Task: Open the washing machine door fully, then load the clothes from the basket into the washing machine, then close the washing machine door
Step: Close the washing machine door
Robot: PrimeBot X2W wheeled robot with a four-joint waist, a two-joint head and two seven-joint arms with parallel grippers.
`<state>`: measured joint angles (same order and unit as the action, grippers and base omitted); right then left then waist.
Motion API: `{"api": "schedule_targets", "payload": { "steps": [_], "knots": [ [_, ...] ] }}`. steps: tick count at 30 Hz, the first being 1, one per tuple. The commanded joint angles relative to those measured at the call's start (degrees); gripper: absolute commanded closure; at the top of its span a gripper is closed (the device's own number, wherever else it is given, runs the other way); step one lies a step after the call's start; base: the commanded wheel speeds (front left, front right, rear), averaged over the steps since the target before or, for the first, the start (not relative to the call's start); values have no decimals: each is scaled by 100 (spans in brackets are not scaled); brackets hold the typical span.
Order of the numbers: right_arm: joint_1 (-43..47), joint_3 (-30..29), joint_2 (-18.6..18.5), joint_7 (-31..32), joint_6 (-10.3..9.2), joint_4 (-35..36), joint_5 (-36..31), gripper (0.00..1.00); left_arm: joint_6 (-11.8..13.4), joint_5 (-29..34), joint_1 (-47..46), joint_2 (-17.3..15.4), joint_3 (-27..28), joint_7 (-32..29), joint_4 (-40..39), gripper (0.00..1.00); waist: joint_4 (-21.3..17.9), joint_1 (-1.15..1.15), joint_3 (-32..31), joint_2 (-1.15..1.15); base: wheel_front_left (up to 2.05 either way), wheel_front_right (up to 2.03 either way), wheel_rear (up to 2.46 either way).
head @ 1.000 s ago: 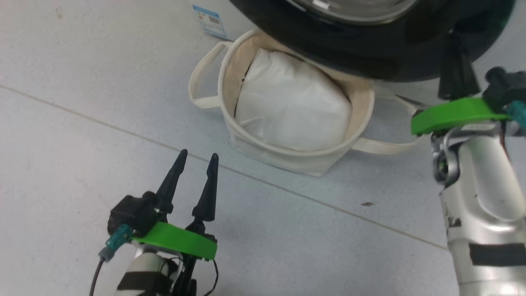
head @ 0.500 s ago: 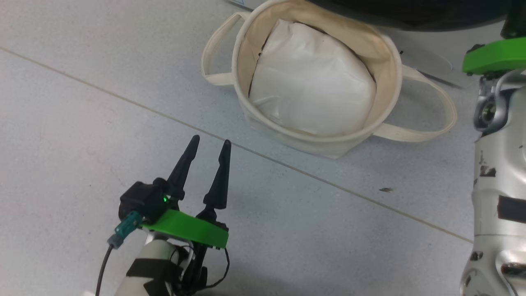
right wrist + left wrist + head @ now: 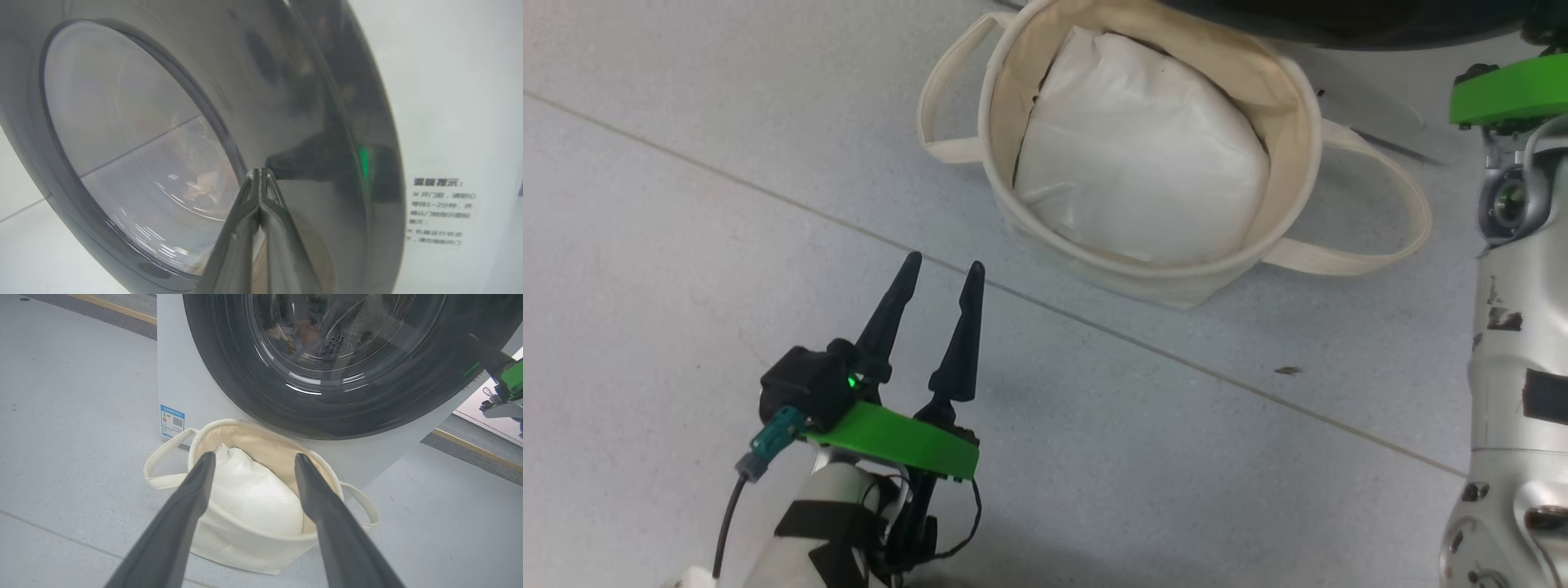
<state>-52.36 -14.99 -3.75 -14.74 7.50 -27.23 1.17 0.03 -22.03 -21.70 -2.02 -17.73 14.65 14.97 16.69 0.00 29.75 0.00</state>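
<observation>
The right gripper, clenched on nothing, is touching its fingertips to the black rim of the door, which is facing out from the washing machine. The left gripper is hovering released, pointing at the basket just below the door. The left wrist view is showing a blue label beside the basket, and white clothes are filling it.

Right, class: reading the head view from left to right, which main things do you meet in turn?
left gripper, jaws open → basket, with white clothes inside it → right arm's silver forearm
</observation>
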Motion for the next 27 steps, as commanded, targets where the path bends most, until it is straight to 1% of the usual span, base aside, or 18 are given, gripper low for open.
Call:
{"api": "schedule_targets", "payload": {
  "steps": [1,6,12,14,17,20,21,27],
  "knots": [
    [62,206,87,-26,-1,236,85,100,19,2,-21,-86,196,35,-131,0,-56,0,-87,0,0,0,0],
    [629,693,87,-26,-1,406,439,100,-44,109,68,-86,351,35,-15,0,-257,0,-430,0,0,0,0],
    [1548,1315,87,-26,-1,817,805,100,-165,283,246,-86,615,35,116,0,-604,0,-941,0,0,0,0],
    [1711,1389,87,-26,-1,907,861,100,-185,313,284,-86,663,35,136,0,-664,0,-1027,0,0,0,0],
    [2228,1634,87,-26,-1,1217,957,100,-243,401,408,-86,804,35,181,0,-836,0,-1290,0,0,0,0],
    [2746,1775,87,-26,-1,1541,1029,100,-300,470,561,-86,934,35,197,0,-1009,0,-1539,0,0,0,0],
    [3089,1787,87,-26,-1,1748,1079,100,-333,520,677,-86,1010,35,207,0,-1115,0,-1701,0,0,0,0],
    [4011,1681,87,-26,-1,2129,1219,100,-401,605,1005,-86,1189,35,201,0,-1369,0,-2078,0,0,0,0]
  ]
}}
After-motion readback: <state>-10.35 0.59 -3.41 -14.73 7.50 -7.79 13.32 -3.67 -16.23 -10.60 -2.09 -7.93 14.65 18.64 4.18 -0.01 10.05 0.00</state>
